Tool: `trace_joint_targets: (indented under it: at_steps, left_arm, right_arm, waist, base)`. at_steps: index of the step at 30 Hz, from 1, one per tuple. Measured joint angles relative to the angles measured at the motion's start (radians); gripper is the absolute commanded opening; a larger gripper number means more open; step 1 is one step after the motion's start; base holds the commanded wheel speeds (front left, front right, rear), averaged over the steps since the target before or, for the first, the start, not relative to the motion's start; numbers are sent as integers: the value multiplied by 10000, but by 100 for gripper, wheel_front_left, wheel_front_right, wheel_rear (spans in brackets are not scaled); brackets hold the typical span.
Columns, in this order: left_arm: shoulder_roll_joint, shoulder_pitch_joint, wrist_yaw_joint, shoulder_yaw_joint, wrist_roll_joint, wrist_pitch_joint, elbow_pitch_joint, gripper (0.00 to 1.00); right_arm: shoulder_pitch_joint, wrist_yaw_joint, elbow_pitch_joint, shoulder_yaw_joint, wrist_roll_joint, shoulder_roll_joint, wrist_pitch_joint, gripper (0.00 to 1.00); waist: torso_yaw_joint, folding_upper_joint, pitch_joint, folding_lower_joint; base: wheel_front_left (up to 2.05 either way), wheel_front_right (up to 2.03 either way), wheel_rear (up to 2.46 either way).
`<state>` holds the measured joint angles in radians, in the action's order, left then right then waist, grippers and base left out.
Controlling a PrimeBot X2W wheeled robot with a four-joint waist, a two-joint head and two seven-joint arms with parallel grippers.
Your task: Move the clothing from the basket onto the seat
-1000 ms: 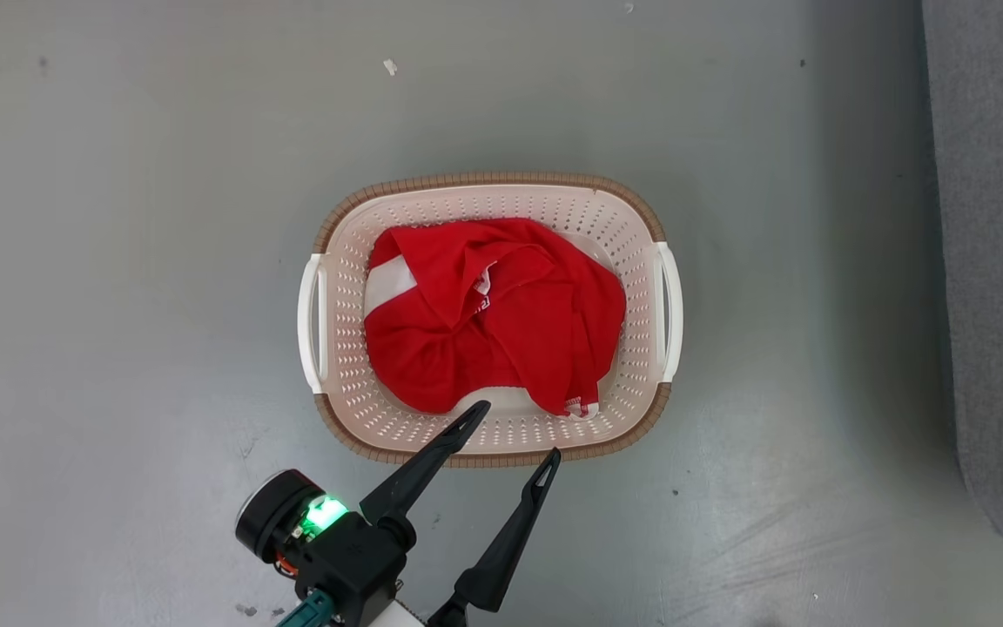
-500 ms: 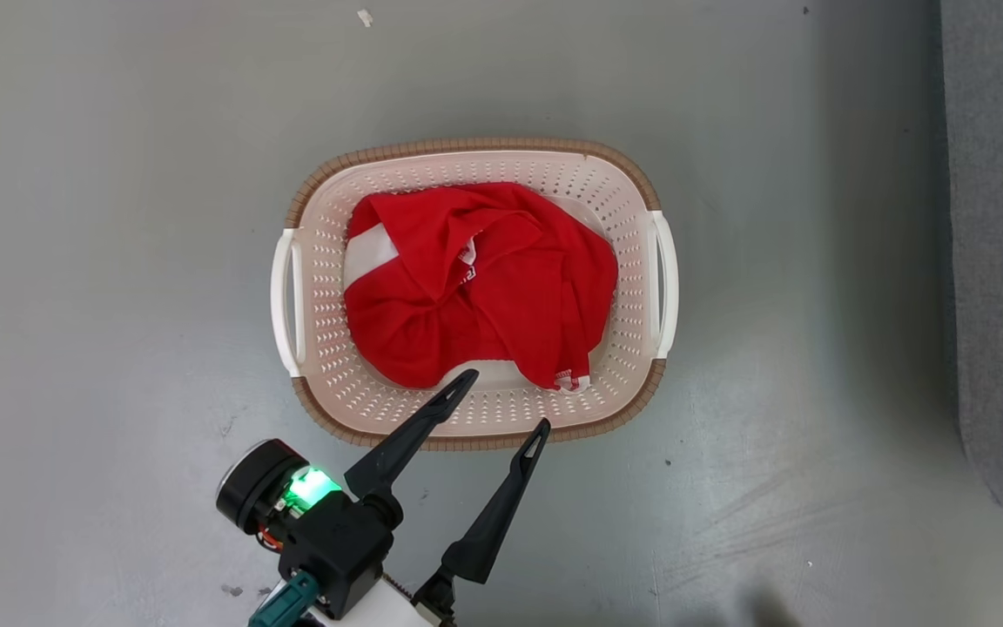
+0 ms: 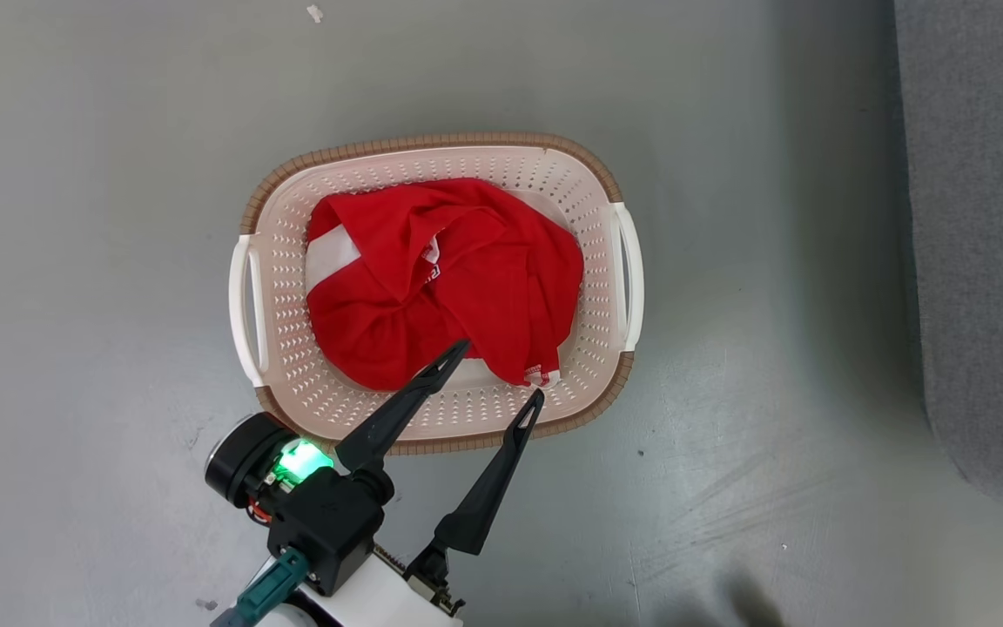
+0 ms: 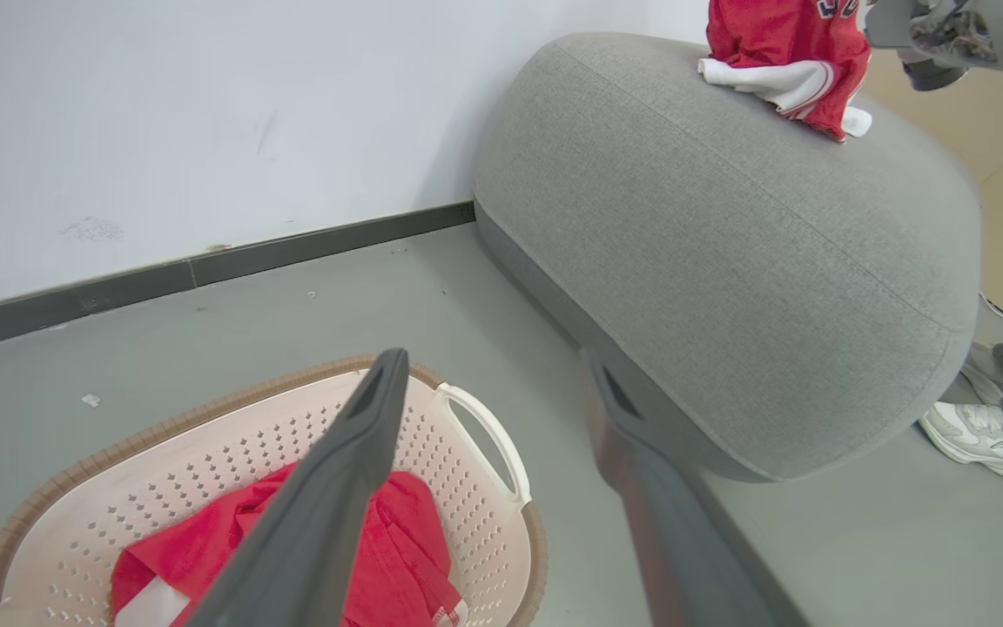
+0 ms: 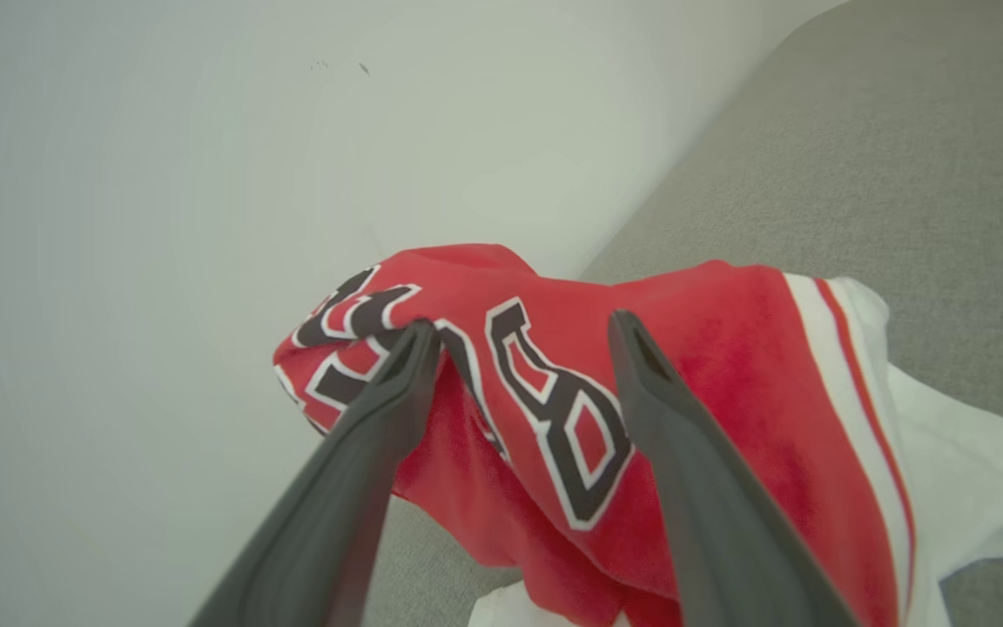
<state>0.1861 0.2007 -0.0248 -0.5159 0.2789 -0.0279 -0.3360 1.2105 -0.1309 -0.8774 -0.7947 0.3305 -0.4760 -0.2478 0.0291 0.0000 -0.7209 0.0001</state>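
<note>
Head view has my left end effector (image 3: 501, 369) spread wide at the basket (image 3: 593, 252); I'd pinch the soft, light-looking clothing (image 3: 484, 287) at its bunched middle fold.

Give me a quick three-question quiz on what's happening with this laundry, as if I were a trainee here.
1. True or false: the basket is empty.
2. Where does the numbered jersey lie? A) on the floor B) on the seat C) in the basket
3. Which gripper hangs over the basket's near side, and how do its fingers stand?
Key: 1. False: a red garment lies in it. 2. B. 3. The left gripper, fingers apart, holding nothing.
</note>
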Motion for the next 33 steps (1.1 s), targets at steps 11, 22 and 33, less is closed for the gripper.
trace_joint_targets:
  at_steps: [11,22,33]
  left_arm:
    - [-284,231,0,178,84,-360,336,100]
    - [-541,423,46,754,405,-1053,1131,100]
    - [-767,424,314,1768,968,-1866,2395,100]
  right_arm:
    - [-892,0,1066,1118,-165,654,-88,100]
    - [-2455,0,3210,2872,-107,1804,-88,100]
    - [-4181,2,4874,4652,-188,2934,-88,100]
  waist:
    - [241,0,402,0]
    - [306,0,1042,0]
    - [135,0,1911,0]
  base:
    - [0,0,0]
    - [0,0,0]
    - [0,0,0]
